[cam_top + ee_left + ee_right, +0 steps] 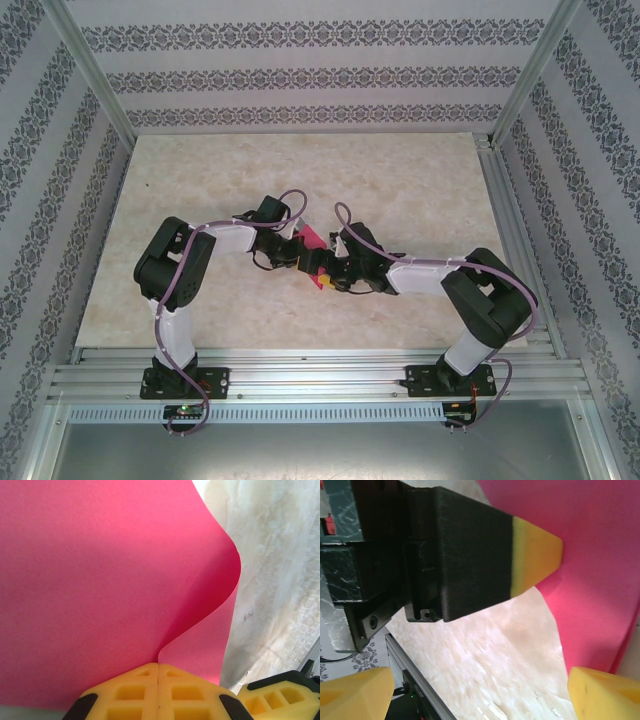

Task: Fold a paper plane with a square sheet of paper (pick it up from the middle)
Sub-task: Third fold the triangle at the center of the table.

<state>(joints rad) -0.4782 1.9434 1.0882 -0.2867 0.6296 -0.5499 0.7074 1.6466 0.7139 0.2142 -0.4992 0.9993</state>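
The square sheet of paper (100,580) is magenta-red and bends in a soft curl, its free edge (235,565) lifted off the table. My left gripper (158,666) is shut on the sheet's near edge, its yellow pads pressed together with the paper between them. From above, that gripper (298,262) meets my right gripper (336,276) at the table's middle, with the paper (313,240) between and behind them. In the right wrist view my right gripper (480,697) stands open over bare table, just beside the paper (600,555). The left gripper's finger (535,555) crosses above it.
The marble-patterned table (400,190) lies under both arms. An aluminium rail (320,375) runs along the near edge, and patterned walls (300,80) close the back and sides. My right gripper's fingertip (280,700) sits close to the left gripper's pads.
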